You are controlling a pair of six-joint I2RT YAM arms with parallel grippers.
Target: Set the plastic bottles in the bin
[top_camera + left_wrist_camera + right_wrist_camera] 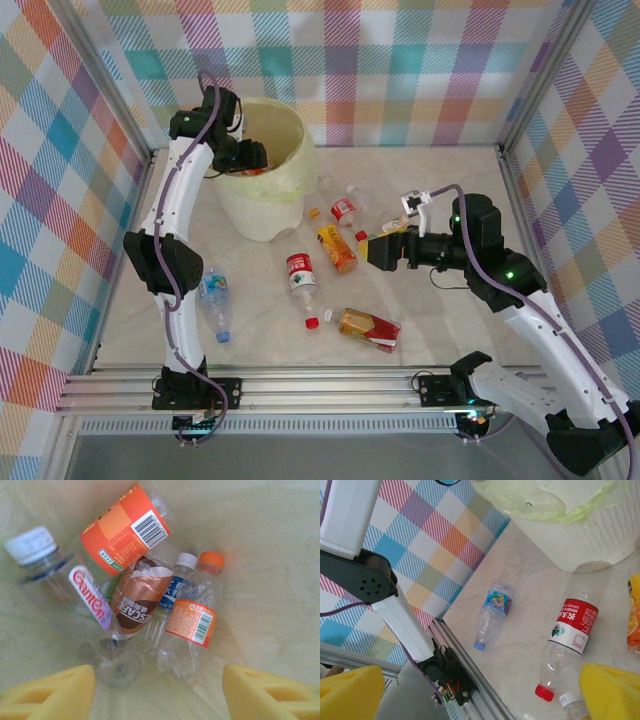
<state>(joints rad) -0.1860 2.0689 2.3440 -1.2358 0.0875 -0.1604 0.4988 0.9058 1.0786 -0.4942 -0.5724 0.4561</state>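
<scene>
Left wrist: left end effector (157, 682) released, empty, hanging over plastic bottles (142, 597) inside bin (280, 555).

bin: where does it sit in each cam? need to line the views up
Top external: bin upper left of centre, left gripper over its mouth.
Left wrist: seen from above, its inside around a heap of bottles.
Right wrist: top right, pale ribbed wall standing on the table.
Shared landmark: the yellowish bag liner, in all three.
</scene>
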